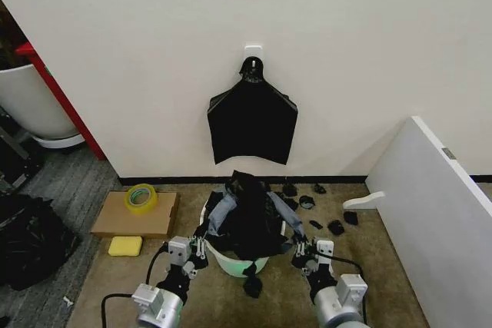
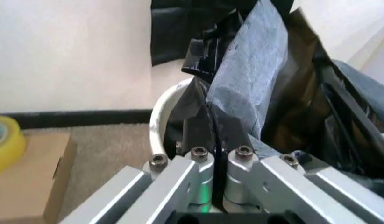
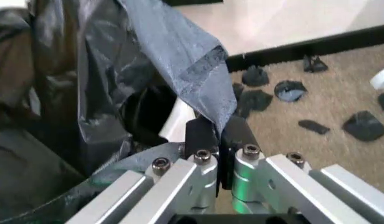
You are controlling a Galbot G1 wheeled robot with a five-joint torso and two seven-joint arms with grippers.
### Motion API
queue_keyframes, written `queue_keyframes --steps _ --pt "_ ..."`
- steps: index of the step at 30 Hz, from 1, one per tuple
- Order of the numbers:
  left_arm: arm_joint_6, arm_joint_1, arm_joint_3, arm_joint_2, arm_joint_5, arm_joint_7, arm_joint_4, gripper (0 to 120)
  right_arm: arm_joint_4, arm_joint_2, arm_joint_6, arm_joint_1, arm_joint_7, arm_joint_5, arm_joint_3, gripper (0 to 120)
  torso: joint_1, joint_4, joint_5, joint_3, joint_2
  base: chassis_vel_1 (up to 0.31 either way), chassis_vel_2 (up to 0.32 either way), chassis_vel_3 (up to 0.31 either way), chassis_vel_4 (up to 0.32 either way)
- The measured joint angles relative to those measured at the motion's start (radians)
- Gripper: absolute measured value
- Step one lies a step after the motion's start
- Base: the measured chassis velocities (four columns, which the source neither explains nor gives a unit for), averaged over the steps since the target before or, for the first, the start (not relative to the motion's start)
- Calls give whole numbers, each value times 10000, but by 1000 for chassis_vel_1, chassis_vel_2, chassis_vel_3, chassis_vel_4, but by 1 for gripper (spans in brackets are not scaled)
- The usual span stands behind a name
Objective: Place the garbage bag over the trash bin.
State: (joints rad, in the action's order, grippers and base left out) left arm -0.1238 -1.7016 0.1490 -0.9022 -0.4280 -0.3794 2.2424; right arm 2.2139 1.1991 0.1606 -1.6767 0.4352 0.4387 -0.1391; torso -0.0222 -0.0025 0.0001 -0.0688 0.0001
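Both tools pinch the bag's mouth over the bin

Nearest the head camera, the left tool (image 1: 198,252) has its fingers pressed together on the garbage bag (image 1: 247,217) at the left of the trash bin (image 1: 231,260); the right tool (image 1: 300,252) is likewise clamped on the bag's edge at the right. The bin stands on the carpeted floor near the wall, with the bag heaped up out of its mouth. To do this well, I judge both pinches should draw apart evenly and come down outside the rolled rim (thin film slips easily). The bag is glossy, crinkled black plastic, greyish where stretched. Torn black scraps (image 1: 336,226) lie on the floor to the right.
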Motion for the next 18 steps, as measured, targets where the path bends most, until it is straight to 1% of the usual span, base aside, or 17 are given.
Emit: queue_keyframes --steps 4,6,11,18 --pt "-17 -293 51 -34 8 -23 -11 0 -221 102 119 62 33 -127 114 0 0 0 1 0 0 0 0 0 0" --pt "-38 -393 76 -97 -51 -79 -251 0 -459 177 218 270 96 -140 231 0 0 1 1 -1 0 0 0 0 0" --pt "-26 -432 98 -118 -354 -123 -544 0 -745 226 338 510 200 -121 381 0 0 0 1 -1 0 0 0 0 0" --pt "-97 -833 142 -57 -600 -99 -605 0 -728 115 432 247 241 -232 416 0 0 0 1 -1 0 0 0 0 0"
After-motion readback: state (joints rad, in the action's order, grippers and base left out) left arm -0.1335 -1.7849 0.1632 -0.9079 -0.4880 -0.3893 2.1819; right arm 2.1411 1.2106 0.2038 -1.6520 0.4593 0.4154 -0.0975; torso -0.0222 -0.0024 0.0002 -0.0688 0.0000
